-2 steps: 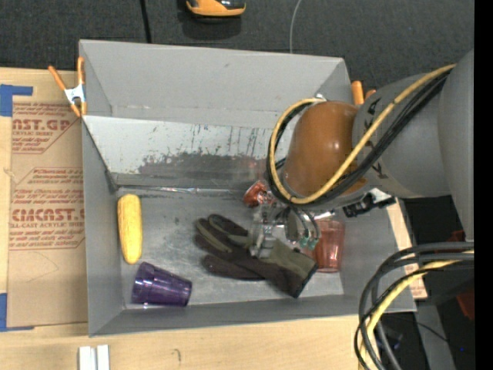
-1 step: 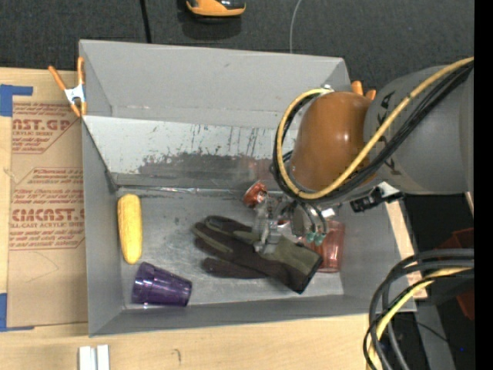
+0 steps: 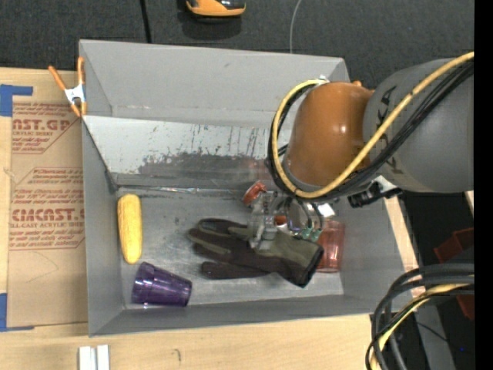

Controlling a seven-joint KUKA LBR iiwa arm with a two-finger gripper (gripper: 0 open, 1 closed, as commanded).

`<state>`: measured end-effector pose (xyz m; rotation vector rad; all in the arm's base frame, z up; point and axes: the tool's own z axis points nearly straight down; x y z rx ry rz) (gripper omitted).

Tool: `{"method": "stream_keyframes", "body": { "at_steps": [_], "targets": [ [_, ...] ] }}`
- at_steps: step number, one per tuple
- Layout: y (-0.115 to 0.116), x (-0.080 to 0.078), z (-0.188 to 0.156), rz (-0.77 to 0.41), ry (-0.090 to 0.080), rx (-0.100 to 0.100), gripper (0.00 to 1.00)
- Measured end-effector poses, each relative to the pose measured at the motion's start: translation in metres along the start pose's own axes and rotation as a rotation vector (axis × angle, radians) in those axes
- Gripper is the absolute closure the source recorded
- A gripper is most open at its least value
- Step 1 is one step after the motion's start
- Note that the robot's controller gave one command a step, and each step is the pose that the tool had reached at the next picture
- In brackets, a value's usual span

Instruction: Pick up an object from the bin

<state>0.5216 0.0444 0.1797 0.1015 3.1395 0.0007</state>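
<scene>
Grey bin (image 3: 200,83) holds corn (image 3: 129,227), purple cup (image 3: 159,286), dark glove (image 3: 231,257) under claw (image 3: 266,226), grip unclear.

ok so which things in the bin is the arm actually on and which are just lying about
On the job: the gripper, low over the dark brown fabric glove lying mid-bin.
Lying about: yellow plastic corn cob at the left; purple plastic cup on its side, near-left corner; reddish see-through piece at the right.

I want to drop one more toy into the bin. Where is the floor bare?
Bare floor lies between the corn cob and the dark glove, and along the back wall behind them. The right side is crowded: the hand hangs over the glove beside a reddish thing.
</scene>
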Motion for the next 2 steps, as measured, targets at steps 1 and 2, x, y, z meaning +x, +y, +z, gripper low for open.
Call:
{"method": "stream_keyframes", "body": {
  "at_steps": [1,2],
  "targets": [
    [-0.003,-0.004,-0.008,-0.003,-0.002,-0.002,1.0],
    [-0.003,-0.004,-0.027,0.007,0.0,0.0,1.0]
  ]
}}
